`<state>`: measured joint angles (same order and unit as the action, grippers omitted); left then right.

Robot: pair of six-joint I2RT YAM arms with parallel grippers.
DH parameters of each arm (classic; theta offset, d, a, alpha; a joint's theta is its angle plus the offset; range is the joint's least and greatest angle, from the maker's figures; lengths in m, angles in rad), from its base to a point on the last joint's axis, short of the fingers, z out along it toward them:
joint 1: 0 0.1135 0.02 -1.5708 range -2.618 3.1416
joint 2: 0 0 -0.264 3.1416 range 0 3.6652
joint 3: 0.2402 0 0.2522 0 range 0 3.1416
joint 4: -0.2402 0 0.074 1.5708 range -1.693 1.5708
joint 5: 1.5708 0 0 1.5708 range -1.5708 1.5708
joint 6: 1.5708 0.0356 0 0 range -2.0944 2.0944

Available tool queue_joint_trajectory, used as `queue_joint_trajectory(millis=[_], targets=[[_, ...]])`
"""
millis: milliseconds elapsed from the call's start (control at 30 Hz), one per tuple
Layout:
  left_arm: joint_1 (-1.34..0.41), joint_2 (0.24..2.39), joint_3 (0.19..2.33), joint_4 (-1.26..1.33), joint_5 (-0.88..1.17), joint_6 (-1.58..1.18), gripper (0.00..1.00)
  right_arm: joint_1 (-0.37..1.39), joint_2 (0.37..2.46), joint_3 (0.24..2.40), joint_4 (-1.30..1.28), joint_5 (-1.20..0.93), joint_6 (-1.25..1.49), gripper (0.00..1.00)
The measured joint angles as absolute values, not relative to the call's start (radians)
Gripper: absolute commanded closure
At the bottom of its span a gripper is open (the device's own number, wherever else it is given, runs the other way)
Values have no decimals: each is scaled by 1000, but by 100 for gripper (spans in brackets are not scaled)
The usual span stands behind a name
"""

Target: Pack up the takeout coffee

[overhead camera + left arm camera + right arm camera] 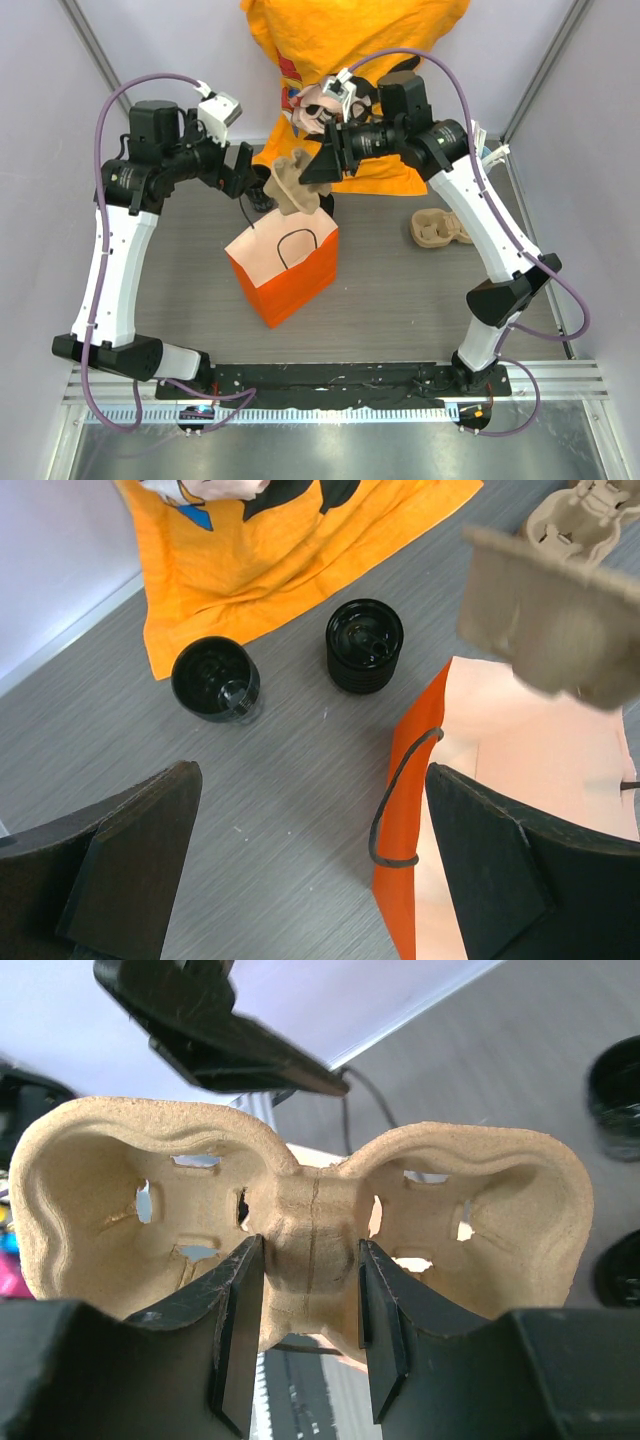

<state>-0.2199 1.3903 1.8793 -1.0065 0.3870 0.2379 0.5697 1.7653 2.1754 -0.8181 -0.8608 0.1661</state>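
The takeout coffee (215, 678), a small black cup with a round black lid, stands on the grey table beside the orange cloth. It shows from above in the left wrist view. My left gripper (310, 780) (243, 170) hangs open over bare table between the cup and the orange paper bag (500, 770) (290, 275), holding nothing. My right gripper (310, 1260) (315, 165) is shut on the middle ridge of a brown pulp cup carrier (310, 1210) (293, 185). It holds the carrier tilted in the air above the bag's open mouth.
A short ribbed black stack (364, 645) stands to the right of the cup. An orange printed cloth (350, 60) lies at the back. A second pulp carrier (440, 228) lies on the table at the right. Two dark round things (618, 1080) show at the right wrist view's edge.
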Motion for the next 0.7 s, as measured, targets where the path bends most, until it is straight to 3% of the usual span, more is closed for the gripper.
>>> queue_joint_trajectory(millis=[433, 633, 700], targets=[[-207, 1390, 1822, -985, 485, 235, 15, 603, 1725, 2041, -767, -915, 240, 78], [-207, 1390, 1821, -984, 509, 235, 38, 605, 1707, 2015, -756, -922, 252, 78], [-207, 1390, 1821, -985, 519, 235, 41, 610, 1702, 2004, -750, -923, 257, 78]])
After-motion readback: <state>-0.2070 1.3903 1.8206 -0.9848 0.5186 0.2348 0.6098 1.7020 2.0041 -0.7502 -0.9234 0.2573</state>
